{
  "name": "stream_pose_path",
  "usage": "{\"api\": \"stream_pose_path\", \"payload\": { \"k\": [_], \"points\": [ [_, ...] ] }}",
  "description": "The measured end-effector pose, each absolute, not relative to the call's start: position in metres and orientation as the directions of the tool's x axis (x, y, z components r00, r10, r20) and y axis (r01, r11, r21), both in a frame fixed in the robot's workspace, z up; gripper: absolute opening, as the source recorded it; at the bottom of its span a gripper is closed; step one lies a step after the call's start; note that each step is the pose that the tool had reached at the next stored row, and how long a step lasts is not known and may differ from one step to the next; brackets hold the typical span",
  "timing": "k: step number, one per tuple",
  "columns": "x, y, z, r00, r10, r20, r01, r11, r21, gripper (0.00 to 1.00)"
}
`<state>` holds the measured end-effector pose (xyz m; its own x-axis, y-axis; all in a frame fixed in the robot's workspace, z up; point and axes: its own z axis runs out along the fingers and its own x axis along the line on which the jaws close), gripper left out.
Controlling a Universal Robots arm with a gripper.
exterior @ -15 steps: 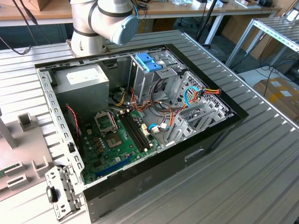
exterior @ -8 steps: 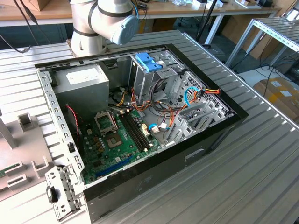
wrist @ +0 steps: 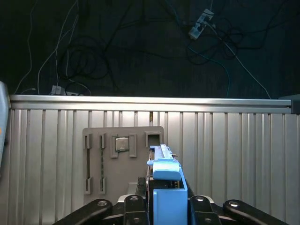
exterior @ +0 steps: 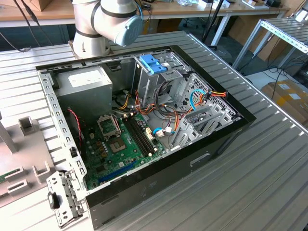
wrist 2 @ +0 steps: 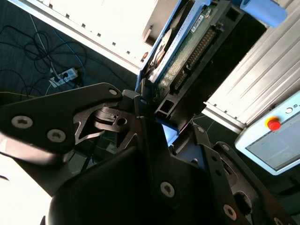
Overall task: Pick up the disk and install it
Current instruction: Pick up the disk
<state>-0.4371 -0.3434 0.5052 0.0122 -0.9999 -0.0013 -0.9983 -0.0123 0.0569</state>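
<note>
We are seeing the hand (wrist: 166,202) pinching the disk (wrist: 164,168), which is held on edge in the air, well above the grey parts tray (wrist: 93,140) on the ribbed tabletop (wrist: 234,154); it is not touching the tray. We are judging it stiff, fairly light and fragile on its circuit-board face, so gripping the flat sides near the blue rails is looking safest. Open room is lying all around it, with the tabletop edge beyond the tray.
</note>
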Motion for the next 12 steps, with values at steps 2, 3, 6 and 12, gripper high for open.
{"api": "stream_pose_path", "payload": {
  "k": [2,3,6,12],
  "points": [
    [-0.4371,-0.3435,0.5058,0.012,-1.0,-0.001,-0.998,-0.012,0.057,0.37],
    [-0.4371,-0.3434,0.5058,0.012,-1.0,-0.001,-0.998,-0.012,0.057,0.37],
    [-0.4371,-0.3434,0.5059,0.012,-1.0,-0.001,-0.998,-0.012,0.057,0.37],
    [-0.4359,-0.347,0.5057,0.012,-1.0,0.0,-0.998,-0.012,0.057,0.37]
  ]
}}
